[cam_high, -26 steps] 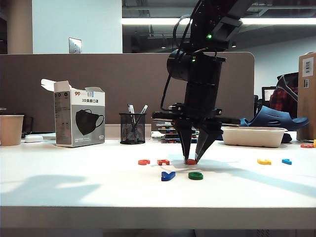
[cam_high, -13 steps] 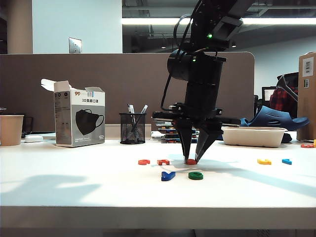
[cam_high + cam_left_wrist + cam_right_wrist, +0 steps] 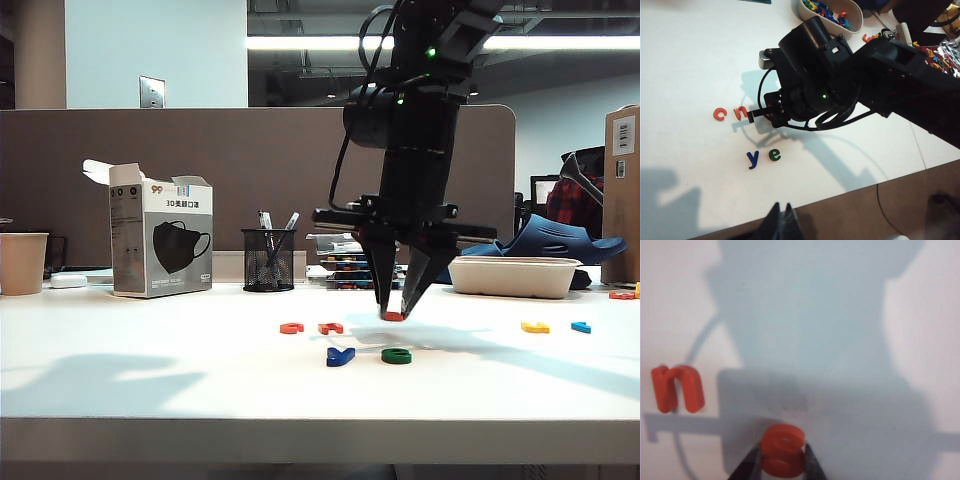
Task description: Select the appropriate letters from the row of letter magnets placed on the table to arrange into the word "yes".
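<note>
White table below; my right gripper pinches the S by its edge. Jolts could twist it loose before the E. Left gripper: fingers together.

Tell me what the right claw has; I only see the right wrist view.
Observer: The right claw is shut on the orange-red S, lifted clear of the table.
Operator: Report the other letters.
Observer: The dark blue Y and green E lie side by side in front of the row, below the S.
Operator: Say what is left in the row.
Observer: Orange-red C and N, with a yellow letter and a light blue letter further right.
Operator: Locate the left claw.
Observer: The left claw hangs off the table's near edge, apparently shut.
</note>
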You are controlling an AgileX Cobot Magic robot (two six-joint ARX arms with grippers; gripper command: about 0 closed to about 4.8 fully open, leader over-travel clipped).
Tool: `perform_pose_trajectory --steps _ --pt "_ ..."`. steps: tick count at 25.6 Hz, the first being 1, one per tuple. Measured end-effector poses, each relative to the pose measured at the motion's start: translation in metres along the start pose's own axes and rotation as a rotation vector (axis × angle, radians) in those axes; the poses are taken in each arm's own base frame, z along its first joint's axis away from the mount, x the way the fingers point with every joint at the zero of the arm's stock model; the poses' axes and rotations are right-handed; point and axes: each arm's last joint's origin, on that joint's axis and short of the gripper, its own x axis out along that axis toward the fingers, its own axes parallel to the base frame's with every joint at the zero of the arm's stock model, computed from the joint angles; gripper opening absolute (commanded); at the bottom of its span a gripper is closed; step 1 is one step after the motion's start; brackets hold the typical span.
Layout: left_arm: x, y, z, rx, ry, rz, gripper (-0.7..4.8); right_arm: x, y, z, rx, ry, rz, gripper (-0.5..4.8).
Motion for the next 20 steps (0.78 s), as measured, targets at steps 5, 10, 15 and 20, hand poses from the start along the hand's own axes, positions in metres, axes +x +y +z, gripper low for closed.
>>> perform_pose_trajectory --steps 5,10,15,20 --pt "0.000 0.000 0.000 0.000 0.000 0.000 -0.05 -0.003 0.000 -0.001 0.000 0.001 0.000 0.94" --pt "0.000 0.000 0.000 0.000 0.000 0.000 -0.05 -0.015 -0.001 -0.004 0.014 0.010 -0.005 0.94" --pt "0.000 0.000 0.000 0.000 0.000 0.000 -0.05 -0.028 -0.003 -0.008 0.016 0.016 -0.006 0.94" --pt "0.000 0.000 0.000 0.000 0.000 0.000 -0.05 -0.048 -0.004 -0.013 0.021 0.008 -0.004 0.94"
